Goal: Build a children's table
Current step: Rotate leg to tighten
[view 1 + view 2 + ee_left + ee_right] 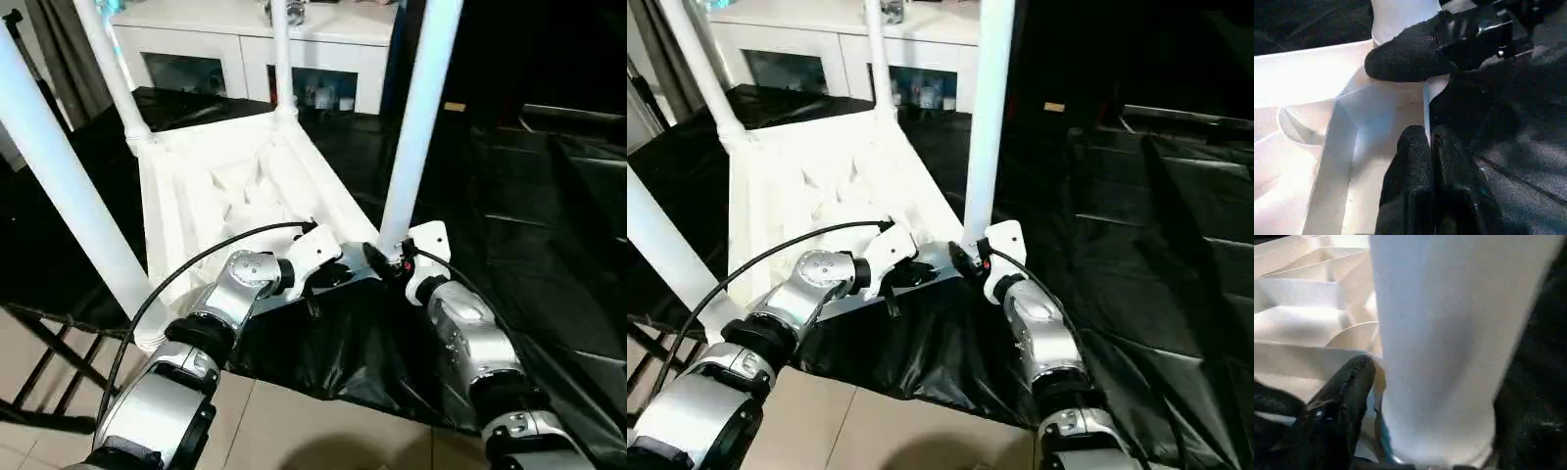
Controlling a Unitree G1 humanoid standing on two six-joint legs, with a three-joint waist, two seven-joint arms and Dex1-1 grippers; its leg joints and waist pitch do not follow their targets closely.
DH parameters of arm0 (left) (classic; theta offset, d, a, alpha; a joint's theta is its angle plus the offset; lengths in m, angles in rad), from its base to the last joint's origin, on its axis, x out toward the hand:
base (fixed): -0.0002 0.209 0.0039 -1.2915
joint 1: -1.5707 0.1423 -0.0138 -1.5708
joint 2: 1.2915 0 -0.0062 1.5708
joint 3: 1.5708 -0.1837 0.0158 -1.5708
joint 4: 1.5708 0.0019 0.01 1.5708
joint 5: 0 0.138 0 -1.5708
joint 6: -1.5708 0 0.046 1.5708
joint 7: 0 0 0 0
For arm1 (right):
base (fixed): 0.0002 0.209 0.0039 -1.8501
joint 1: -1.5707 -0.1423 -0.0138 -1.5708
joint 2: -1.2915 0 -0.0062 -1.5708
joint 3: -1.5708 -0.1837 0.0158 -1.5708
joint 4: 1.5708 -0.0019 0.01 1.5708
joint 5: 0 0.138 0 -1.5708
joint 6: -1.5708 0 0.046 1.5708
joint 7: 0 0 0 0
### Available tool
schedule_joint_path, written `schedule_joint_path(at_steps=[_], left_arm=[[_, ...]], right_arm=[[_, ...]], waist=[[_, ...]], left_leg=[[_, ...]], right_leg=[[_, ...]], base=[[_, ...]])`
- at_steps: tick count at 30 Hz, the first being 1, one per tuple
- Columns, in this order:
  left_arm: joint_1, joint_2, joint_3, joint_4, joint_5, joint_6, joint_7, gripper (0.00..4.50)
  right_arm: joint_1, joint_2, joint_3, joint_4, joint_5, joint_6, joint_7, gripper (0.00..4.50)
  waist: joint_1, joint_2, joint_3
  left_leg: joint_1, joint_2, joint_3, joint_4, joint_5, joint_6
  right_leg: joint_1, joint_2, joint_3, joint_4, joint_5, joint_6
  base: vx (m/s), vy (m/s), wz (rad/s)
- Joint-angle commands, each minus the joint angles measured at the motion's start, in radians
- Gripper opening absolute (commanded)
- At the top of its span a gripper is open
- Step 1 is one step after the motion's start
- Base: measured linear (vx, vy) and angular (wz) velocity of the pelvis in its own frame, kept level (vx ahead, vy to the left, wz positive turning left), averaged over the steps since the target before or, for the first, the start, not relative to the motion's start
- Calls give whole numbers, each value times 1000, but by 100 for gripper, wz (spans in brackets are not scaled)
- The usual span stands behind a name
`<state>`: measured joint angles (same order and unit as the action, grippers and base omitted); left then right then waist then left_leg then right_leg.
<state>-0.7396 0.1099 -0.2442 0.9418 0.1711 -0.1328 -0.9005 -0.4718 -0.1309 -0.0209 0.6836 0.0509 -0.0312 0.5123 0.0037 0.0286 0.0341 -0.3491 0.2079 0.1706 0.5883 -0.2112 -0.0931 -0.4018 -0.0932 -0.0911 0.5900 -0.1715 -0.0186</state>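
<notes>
We see the children's table (225, 196) lying upside down on a black sheet (529, 225), with its four legs (416, 117) standing up from the corner sockets, so in our judgement the build is near its end. The tabletop is turned over because the sockets open on the underside and the legs push in from above. Our left gripper (1432, 147) has its jaws closed on the thin rim of the tabletop, close to the near right corner, probably to keep the top from sliding. Our right gripper (392, 259) is at the foot of the near right leg, just above its socket; its two fingers (1344, 387) stand on each side of the tube, but we cannot tell if they press it or are released. Behind the table stands a white cabinet (255, 44) with glass doors
</notes>
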Motion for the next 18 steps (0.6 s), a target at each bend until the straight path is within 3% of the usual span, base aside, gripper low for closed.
schedule_joint_path(at_steps=[1, 5, 7, 15, 16, 18], left_arm=[[19, 5, -39, 10, -1, -27, -72, 0], [14, 62, -36, 19, -15, -59, -180, 0], [14, 69, -36, 20, -17, -65, -196, 0], [12, 129, -53, 16, -48, -88, -399, 0], [11, 136, -62, 17, -47, -96, -424, 0], [9, 138, -64, 19, -47, -99, -434, 0]], right_arm=[[-21, -18, 53, 5, 17, 0, 122, 397], [-5, -119, 110, -26, 29, -12, 366, 397], [-3, -129, 115, -31, 36, -7, 397, 397], [-6, -200, 149, -66, 97, 44, 666, 361], [-12, -206, 164, -63, 98, 44, 697, 331], [-15, -207, 166, -61, 100, 46, 708, 323]], waist=[[3, -8, -53], [5, -10, -58], [10, -11, -58], [32, -12, -54], [37, -9, -55], [40, -9, -54]], left_leg=[[-10, 17, 2, -69, -185, 107], [-14, 19, 4, -61, -117, 155], [-15, 20, 6, -60, -112, 167], [-8, 27, 9, -62, -140, 150], [-6, 28, 8, -63, -137, 141], [-5, 29, 8, -65, -141, 133]], right_leg=[[55, -50, 46, -76, -229, -224], [61, -48, 44, -58, -84, -270], [65, -48, 42, -54, -69, -279], [60, -51, 44, -57, -132, -278], [60, -52, 45, -57, -130, -279], [59, -51, 45, -56, -132, -280]], base=[[0, 0, 0], [0, 0, 0], [0, 0, 0], [0, 0, 0], [0, 0, 0], [0, 0, 0]])
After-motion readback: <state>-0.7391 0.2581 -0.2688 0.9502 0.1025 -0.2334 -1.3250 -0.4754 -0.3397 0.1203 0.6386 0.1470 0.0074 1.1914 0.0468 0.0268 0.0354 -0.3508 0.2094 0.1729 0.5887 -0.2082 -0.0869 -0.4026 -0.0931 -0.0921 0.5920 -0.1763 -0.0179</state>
